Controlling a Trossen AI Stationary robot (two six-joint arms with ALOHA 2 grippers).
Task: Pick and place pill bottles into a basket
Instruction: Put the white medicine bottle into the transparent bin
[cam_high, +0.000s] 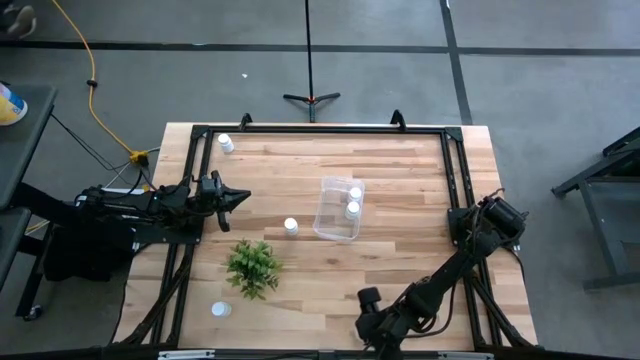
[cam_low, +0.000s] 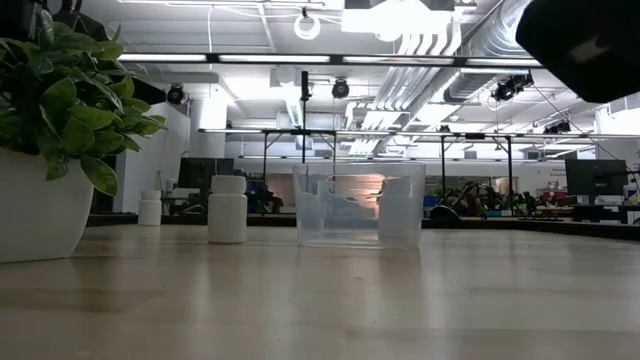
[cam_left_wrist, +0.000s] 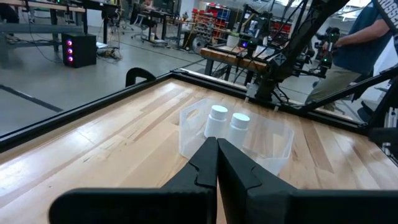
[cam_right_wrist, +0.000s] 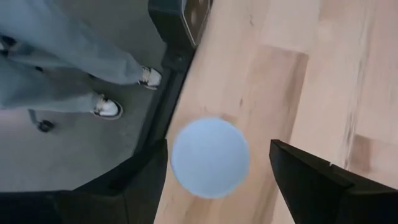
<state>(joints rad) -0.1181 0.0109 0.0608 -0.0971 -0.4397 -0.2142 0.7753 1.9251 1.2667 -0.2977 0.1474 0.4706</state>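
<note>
Clear basket mid-table, two pill bottles inside; we count loose bottles beside it, at the far left corner, near the front edge; right gripper open directly over another bottle; left gripper closed, empty.

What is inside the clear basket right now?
Two pill bottles stand upright side by side inside the basket, near one end; the left wrist view shows both white caps. The rest of its floor looks bare. Nothing covers it, though the walls blur the lower bottle bodies.
</note>
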